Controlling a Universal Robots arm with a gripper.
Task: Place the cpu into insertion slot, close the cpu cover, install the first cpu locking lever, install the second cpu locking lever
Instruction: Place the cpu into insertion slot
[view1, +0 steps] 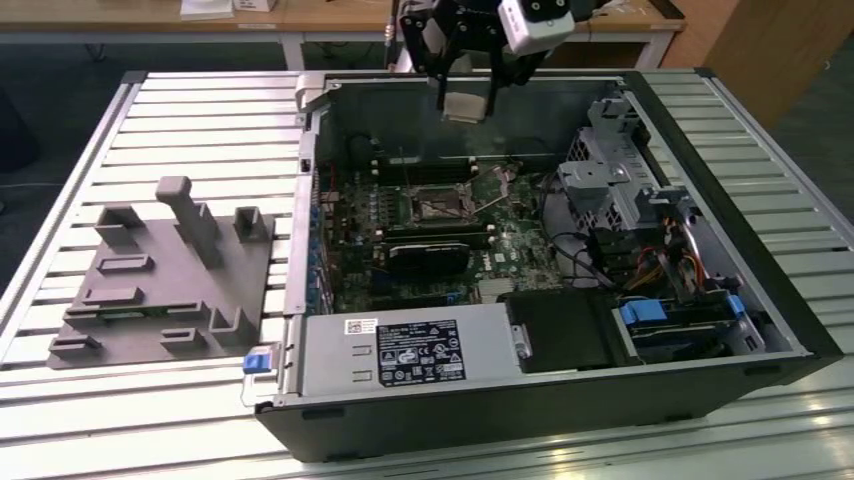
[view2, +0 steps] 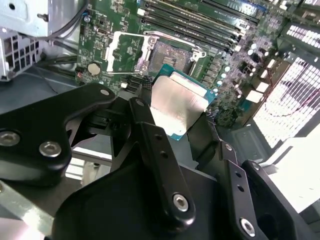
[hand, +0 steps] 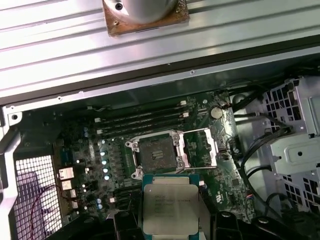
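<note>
My gripper (view1: 466, 92) hangs above the far side of the open computer case, shut on the cpu (view1: 463, 108), a flat square chip with a silvery top. In both wrist views the cpu (view2: 176, 102) (hand: 170, 204) sits between the black fingers (view2: 150, 135), held over the motherboard and apart from it. The insertion slot (view1: 434, 203) (view2: 168, 54) (hand: 153, 154) lies bare on the board below. The cpu cover (view2: 125, 52) (hand: 201, 147), a silver frame, is flipped open beside the slot.
The case (view1: 747, 370) lies on a slatted metal table (view1: 200, 120). A grey fixture block (view1: 160, 270) stands at the exterior view's left. Inside are a power supply (view1: 400, 352), a black card (view1: 430, 256), a drive cage (view1: 607, 165) and cables (view1: 641, 265).
</note>
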